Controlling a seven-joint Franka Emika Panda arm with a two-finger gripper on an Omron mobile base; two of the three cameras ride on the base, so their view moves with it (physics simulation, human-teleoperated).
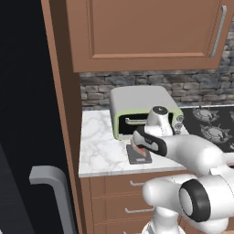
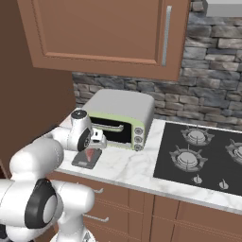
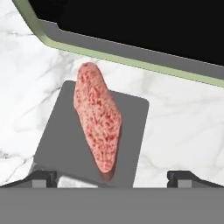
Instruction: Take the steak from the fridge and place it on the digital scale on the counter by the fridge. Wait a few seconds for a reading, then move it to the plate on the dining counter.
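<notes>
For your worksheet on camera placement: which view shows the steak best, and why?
The hand view: the steak lies unobstructed on the digital scale, its whole top visible. In the left base view the arm mostly hides it; in the right base view it is a small red patch.

This is a home kitchen. A white marble worktop (image 2: 127, 168) with grey veining runs across the middle of both base views, over brown wooden drawers (image 1: 123, 192) with metal bar handles. A wooden wall cabinet (image 2: 104, 33) hangs across the top of the frame, and behind the worktop is a grey stacked-stone backsplash (image 2: 208, 90). A green-trimmed toaster oven (image 2: 120, 118) sits at centre, and a black gas hob (image 2: 198, 158) with burners lies at the right. The tall black fridge (image 1: 23, 114) with a grey bar handle stands at the left of the left base view. On the worktop, a raw steak (image 3: 98, 122) lies on a digital scale (image 3: 61, 140).
</notes>
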